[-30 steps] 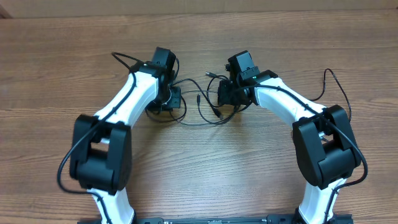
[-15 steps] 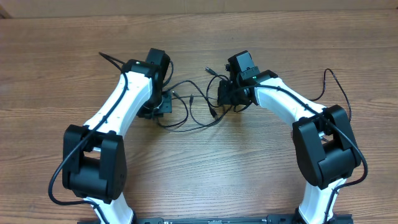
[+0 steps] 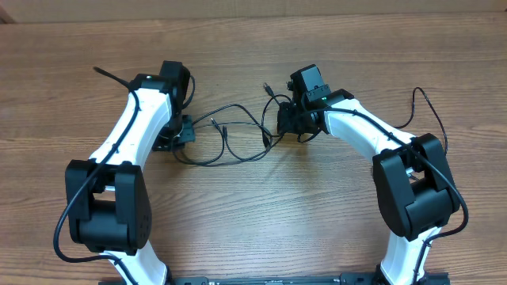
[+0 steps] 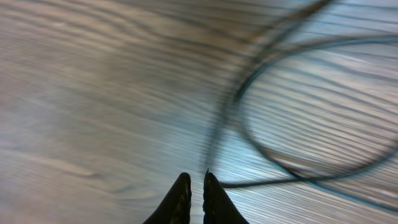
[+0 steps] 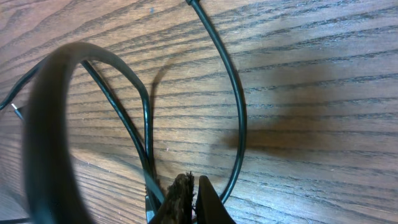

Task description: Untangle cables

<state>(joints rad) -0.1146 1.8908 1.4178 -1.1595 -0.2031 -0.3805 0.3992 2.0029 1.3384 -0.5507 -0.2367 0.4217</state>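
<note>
1. Thin black cables (image 3: 238, 158) with small plug connectors: spread in loose, crossing loops on the brown wood-grain table (image 3: 253, 229), strung between the two arms. Small plugs visible near the middle of the tangle.
2. Left gripper (image 3: 184, 129): sits at the left end of the tangle. On the wrist view (image 4: 194, 177), tips drawn almost together with only a narrow slit. One strand (image 4: 244, 93) runs straight down to the tips. Judged just opening at that strand, with the reservation that the view is blurred.
3. Right gripper (image 3: 283, 123): sits at the right end of the tangle. On the wrist view (image 5: 189, 180), tips pressed together, with a strand entering just beside them and another curving past (image 5: 239, 118). Judged clamped on the cable.
4. Handling, as a judgement: very light and limp, with only enough springiness to hold a curve. Likely to trail after any pull rather than stay put. Smooth jacket, so liable to slide through a weak pinch. Plugs liable to catch at the crossings.
5. Point of hold, as a judgement: best taken on a bare run of cord just behind a plug, or on a free stretch away from the crossings. Not recommended on the plug body or where two strands overlap, owing to the risk of gripping both together.
</note>
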